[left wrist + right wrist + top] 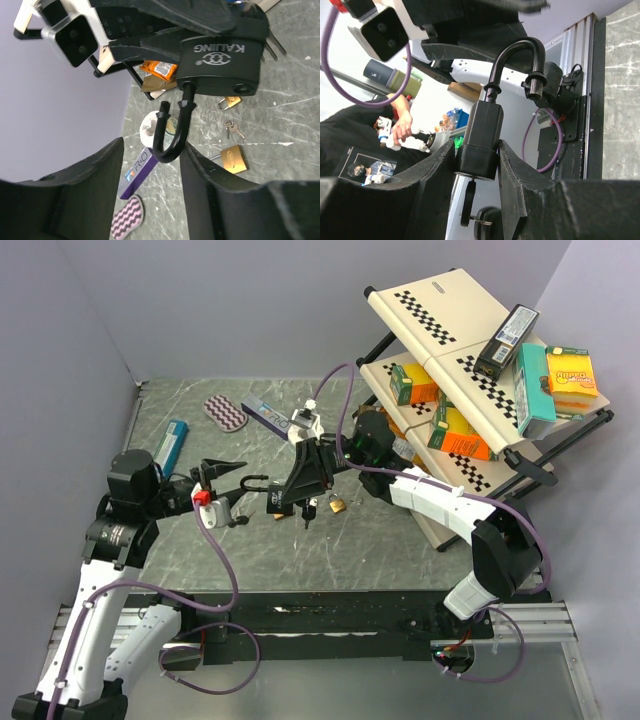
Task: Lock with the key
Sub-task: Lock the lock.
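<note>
Padlock [479, 125] sits clamped in your right gripper [476, 150]; left gripper [151, 152] fingers stand apart around its shackle [172, 142], at nine o'clock. Squeeze off-centre and it could slip free.

Place: a robotics lab; I am looking into a teleoperation cell.
Enclosure: plain lavender-grey partition walls [70, 320] box in a marble-patterned table [380, 550], with no decoration around it.
Mounting: the left arm [110, 540] and right arm [450, 505] that I drive stand on a bare aluminium rail [530, 618] at the table's near edge.
Wiring: purple cables [225, 570] run exposed along both arms and loop over the rail.
Props: a tilted rack [440, 300] marked with checkerboard strips holds a mix of retail boxes [570, 375].
Beyond the cell: my right wrist camera looks past the table edge to a person [350, 145] in a black printed T-shirt with something small in hand.
</note>
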Controlling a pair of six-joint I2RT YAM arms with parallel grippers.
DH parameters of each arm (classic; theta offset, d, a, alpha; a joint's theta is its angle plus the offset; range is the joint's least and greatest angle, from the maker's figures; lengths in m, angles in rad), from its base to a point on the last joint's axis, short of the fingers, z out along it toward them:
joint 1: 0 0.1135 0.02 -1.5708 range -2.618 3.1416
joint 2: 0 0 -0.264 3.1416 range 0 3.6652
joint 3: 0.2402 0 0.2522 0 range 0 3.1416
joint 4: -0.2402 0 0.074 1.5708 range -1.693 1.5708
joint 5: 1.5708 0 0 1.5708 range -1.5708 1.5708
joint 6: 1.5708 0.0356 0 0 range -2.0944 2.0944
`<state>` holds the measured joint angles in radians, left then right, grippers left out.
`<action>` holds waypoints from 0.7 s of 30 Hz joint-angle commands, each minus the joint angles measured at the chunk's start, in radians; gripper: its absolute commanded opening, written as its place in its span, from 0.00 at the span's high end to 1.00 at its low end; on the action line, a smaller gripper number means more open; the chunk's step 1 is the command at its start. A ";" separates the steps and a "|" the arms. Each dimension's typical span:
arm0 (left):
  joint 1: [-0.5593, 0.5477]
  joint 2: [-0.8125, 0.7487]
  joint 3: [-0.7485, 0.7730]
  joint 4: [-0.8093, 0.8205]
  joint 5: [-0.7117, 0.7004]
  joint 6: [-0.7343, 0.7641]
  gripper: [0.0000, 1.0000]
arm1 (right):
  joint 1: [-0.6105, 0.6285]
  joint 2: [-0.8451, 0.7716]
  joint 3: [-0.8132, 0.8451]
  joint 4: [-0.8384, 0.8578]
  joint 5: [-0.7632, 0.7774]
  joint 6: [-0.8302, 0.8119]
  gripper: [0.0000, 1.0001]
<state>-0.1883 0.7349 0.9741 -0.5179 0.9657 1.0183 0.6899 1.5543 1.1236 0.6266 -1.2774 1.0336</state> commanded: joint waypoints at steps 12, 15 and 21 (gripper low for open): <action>-0.088 0.012 0.017 0.033 0.008 0.062 0.82 | 0.008 -0.020 0.027 0.150 -0.007 0.071 1.00; -0.097 0.003 0.003 0.076 -0.014 -0.019 0.97 | 0.007 -0.016 0.030 0.121 -0.004 0.056 1.00; -0.100 0.018 0.006 0.194 -0.100 -0.351 0.99 | -0.041 -0.042 0.071 -0.146 0.073 -0.131 0.24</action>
<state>-0.2829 0.7444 0.9646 -0.5011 0.9157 0.8928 0.6769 1.5547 1.1366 0.6018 -1.2678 1.0233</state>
